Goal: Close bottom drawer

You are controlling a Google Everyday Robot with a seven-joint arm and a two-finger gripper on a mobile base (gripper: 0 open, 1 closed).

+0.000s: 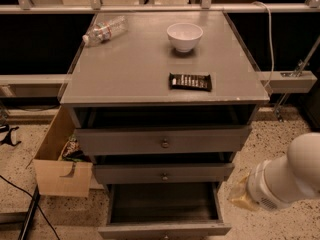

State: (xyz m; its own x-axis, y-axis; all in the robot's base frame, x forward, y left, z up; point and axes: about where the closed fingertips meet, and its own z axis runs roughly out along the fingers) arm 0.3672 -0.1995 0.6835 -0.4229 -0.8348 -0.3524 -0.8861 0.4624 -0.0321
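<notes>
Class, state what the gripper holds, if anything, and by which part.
Cannot be told; the gripper sits lower right, beside the open bottom drawer.

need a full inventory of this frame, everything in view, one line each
grey wooden cabinet: 1, grey, centre of view
clear plastic water bottle: 1, clear, lying at the back-left of the cabinet top
white round bowl: 1, white, upright at the back, right of centre
dark snack bar wrapper: 1, black, front-right of the top
grey wooden top drawer: 1, grey, under the top
grey wooden middle drawer: 1, grey, below it
grey wooden bottom drawer: 1, grey, lowest, pulled far out
brown cardboard box: 1, brown, on the floor left of the cabinet
white cable: 1, white, right of the cabinet
white robot arm: 1, white, lower right
end effector: 1, yellowish, at the arm's tip, just right of the bottom drawer
</notes>
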